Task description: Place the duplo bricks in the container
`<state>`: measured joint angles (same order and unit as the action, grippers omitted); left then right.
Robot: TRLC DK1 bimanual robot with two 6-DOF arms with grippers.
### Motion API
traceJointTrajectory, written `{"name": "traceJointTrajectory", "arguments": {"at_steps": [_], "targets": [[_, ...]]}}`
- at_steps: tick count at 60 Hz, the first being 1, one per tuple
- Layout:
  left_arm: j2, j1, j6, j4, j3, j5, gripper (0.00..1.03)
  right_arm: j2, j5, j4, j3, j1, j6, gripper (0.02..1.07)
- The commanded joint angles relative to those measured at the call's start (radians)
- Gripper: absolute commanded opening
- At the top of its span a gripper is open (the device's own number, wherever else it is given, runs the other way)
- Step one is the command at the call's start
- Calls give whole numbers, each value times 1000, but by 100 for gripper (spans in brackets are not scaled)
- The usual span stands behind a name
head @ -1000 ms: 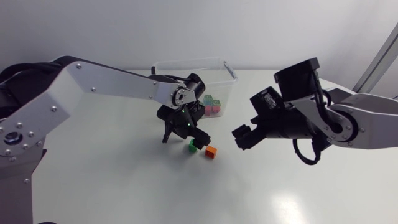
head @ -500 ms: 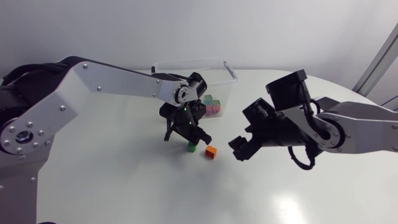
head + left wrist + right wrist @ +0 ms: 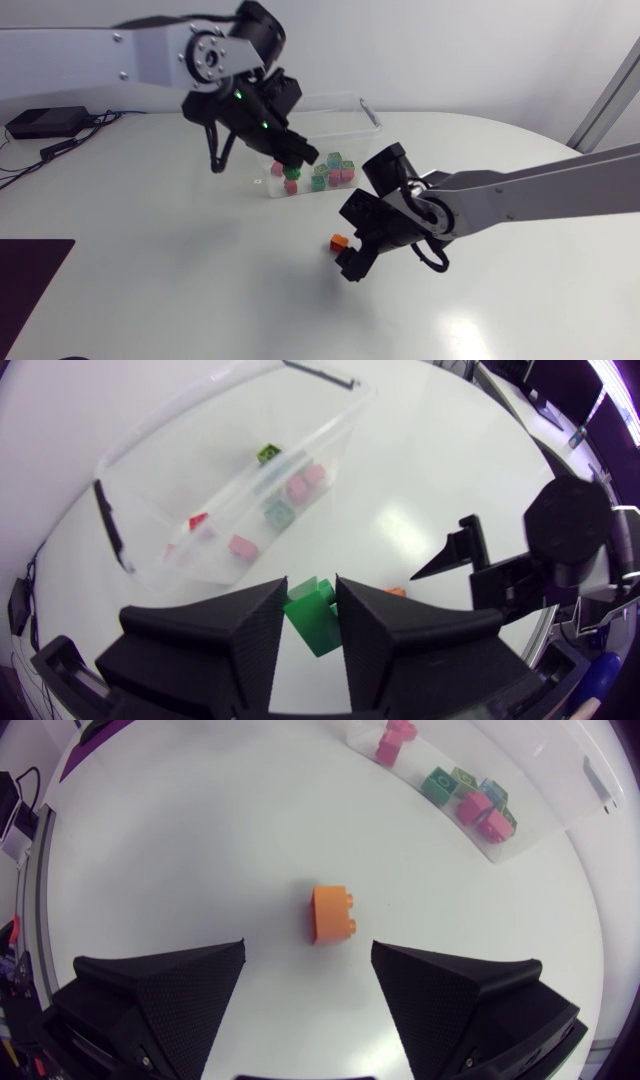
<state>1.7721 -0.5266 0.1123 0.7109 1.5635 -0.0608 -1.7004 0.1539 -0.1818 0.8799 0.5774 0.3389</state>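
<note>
Clamping a green brick [image 3: 318, 622] near the container [image 3: 215, 480], left end effector [image 3: 311, 595].

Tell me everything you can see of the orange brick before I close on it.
The orange brick is a small, glossy plastic duplo block with two studs showing, seemingly tipped on its side. It lies alone on the white table, short of the container, touching nothing else. The right gripper hangs close by, the brick just ahead of its open jaws, untouched.
</note>
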Motion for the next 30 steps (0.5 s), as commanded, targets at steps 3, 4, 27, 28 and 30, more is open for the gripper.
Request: {"name": "traceJointTrajectory", "arguments": {"at_steps": [3,4,27,28,30], "targets": [[-59,37,26,-31,33,7,24,-77,-2,-1,65,19,23,93],[-65,40,29,-42,33,7,24,-85,-2,-4,71,21,23,92],[3,112,61,-350,-3,7,24,-163,-85,-21,122,35,22,31],[7,114,63,-361,-2,7,24,-163,-86,-22,122,35,22,29],[21,120,61,-390,-2,7,24,-163,-89,-33,122,36,20,28]]}}
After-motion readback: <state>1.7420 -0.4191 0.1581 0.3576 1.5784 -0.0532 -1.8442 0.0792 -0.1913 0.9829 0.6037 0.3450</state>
